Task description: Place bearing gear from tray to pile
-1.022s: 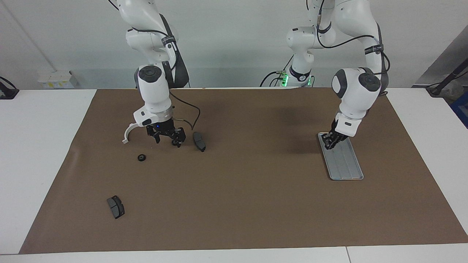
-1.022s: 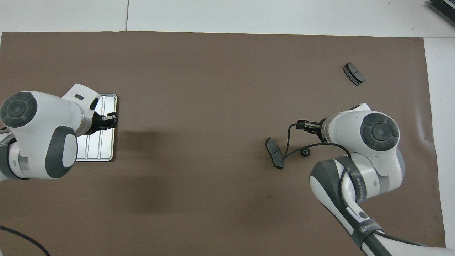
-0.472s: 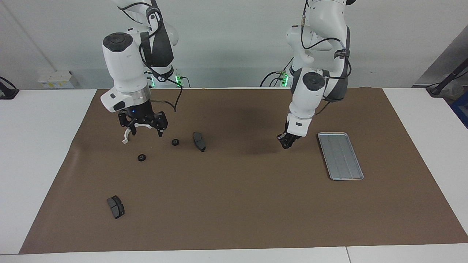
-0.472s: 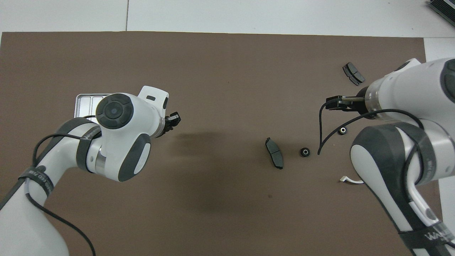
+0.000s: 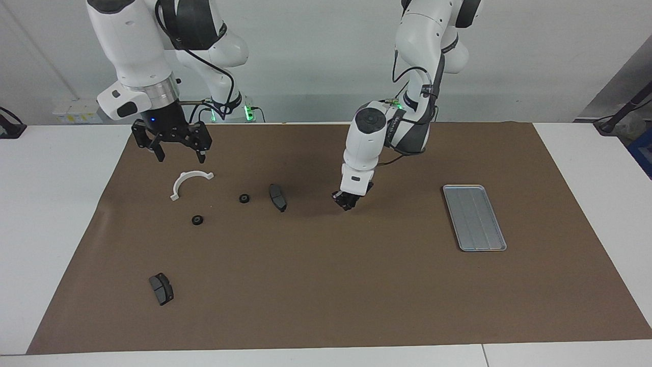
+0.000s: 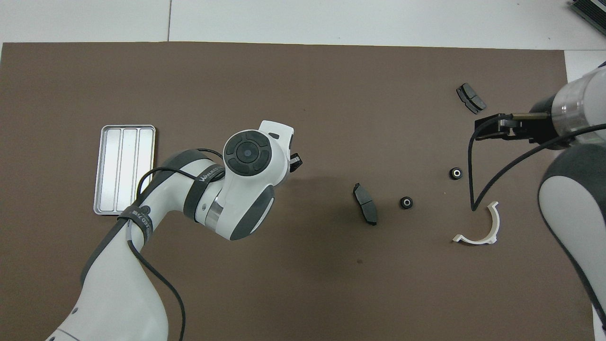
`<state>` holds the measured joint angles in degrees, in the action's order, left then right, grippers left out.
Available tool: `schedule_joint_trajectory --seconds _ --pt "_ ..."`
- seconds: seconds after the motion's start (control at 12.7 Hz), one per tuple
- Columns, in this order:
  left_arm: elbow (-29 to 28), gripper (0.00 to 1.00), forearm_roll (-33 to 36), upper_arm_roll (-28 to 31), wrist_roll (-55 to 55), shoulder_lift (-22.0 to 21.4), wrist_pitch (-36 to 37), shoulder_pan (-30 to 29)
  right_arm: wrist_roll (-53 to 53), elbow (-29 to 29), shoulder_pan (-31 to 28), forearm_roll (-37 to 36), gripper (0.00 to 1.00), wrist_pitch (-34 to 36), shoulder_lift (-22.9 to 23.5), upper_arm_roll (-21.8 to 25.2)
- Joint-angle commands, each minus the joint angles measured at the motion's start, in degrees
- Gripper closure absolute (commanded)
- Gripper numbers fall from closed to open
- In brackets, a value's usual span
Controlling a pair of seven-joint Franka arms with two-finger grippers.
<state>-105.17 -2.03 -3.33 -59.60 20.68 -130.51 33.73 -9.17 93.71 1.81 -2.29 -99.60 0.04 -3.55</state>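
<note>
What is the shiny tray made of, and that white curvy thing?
The tray looks like metal: silver-grey, slightly glossy, with pressed lengthwise grooves and a raised rim. The white curved bracket looks like plastic: plain matte white, thin, smoothly moulded. Neither can be confirmed by sight alone.

Brown mat (image 5: 336, 285) over white table (image 5: 46, 214), plain pale wall (image 5: 316, 56)

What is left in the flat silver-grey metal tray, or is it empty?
Empty: the flat silver-grey metal tray shows only bare grooves in both views.
</note>
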Motion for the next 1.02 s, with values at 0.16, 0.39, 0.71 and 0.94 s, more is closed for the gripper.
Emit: schedule_joint_trajectory --seconds 0.16,0.39,0.71,0.94 --pt "0.7 0.67 -0.9 0.9 -0.8 2.3 1.3 4.2 2.8 0.1 -3.0 1.3 0.00 3.4 -1.2 -0.6" --pt "0.8 0.15 -0.7 1.0 -0.5 2.3 1.3 3.5 2.8 1.5 -2.9 1.2 0.00 5.0 -2.1 -0.6" --pt "2.2 0.00 0.8 1.4 2.0 -1.8 4.1 -4.1 2.8 2.4 -2.9 0.7 0.00 4.9 -2.6 -0.7" --pt "2.3 0.00 0.2 1.0 15.7 -9.1 11.0 -14.1 2.2 3.5 -2.1 1.2 0.00 3.8 -2.6 -0.9"
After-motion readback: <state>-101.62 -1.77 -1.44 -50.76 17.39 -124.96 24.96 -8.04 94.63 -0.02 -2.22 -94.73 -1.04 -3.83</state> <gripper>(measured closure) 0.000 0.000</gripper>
